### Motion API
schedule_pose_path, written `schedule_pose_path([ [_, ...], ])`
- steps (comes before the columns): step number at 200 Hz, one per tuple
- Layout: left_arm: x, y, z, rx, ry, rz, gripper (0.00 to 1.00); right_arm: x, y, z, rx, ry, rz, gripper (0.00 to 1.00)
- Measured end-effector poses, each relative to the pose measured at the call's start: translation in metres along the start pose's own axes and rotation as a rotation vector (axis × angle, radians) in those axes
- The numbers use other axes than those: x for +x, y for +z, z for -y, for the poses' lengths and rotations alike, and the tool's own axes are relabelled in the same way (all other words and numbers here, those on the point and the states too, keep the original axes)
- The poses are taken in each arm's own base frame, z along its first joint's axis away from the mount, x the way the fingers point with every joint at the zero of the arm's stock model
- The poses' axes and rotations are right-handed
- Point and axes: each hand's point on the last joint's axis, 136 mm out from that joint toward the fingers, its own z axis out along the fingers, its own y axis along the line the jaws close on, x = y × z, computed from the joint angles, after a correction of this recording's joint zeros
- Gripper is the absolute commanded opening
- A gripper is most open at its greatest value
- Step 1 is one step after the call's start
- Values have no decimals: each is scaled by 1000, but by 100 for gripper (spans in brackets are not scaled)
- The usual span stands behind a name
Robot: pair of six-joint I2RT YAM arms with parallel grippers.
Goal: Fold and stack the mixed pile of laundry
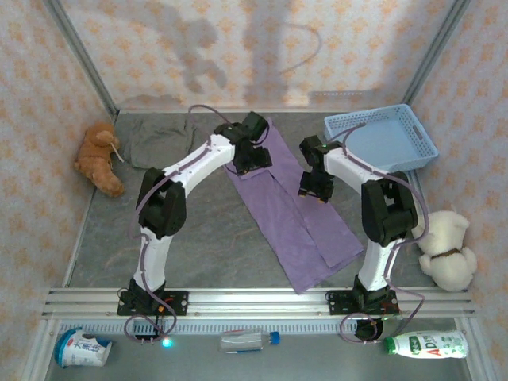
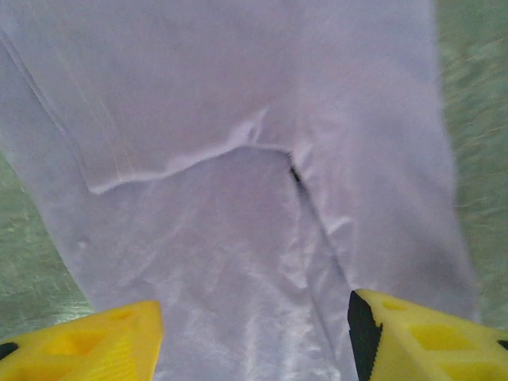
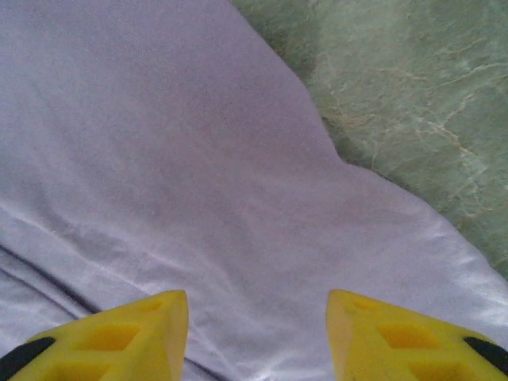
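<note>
Inspector: Presently, where does the lavender shirt (image 1: 295,226) lie?

Operator: Flat on the bench (image 1: 210,242), a long strip running far-middle to near-right. Over its far end hovers the left pincer (image 2: 254,337). Over its right edge is the right pincer (image 3: 258,337). Both stand wide and empty.

Inspector: Room?

Operator: The grey-brown garment (image 1: 159,141) lies well left of the shirt. The marbled surface looks flat enough for a crosswise fold.
</note>
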Motion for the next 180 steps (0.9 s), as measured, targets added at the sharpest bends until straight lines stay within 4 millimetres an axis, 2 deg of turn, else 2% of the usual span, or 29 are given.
schedule_pose_path([
  [36,21,72,-36,-139,-40,-88,64,19,23,10,8,17,-53,48],
  [43,21,79,-42,-169,-43,-98,64,23,27,11,7,25,-64,48],
  [60,3,72,-27,-137,-45,-60,64,26,30,11,-5,51,-70,48],
  [73,-11,78,-22,-124,-51,-38,64,28,31,11,-18,78,-65,48],
  [83,-19,88,-25,-135,-60,-37,64,29,30,10,-33,103,-54,48],
  [101,-36,88,-21,-124,-67,-23,64,34,30,7,-56,136,-47,48],
  [121,-61,96,-19,-94,-64,-8,64,45,29,-9,-78,143,-46,49],
  [147,-91,101,-14,-40,-32,17,64,61,28,-39,-117,123,-38,49],
  [162,-101,102,-11,-3,-10,21,64,66,25,-50,-126,122,-40,50],
  [180,-106,102,-9,51,8,2,65,61,16,-58,-141,139,-32,49],
])
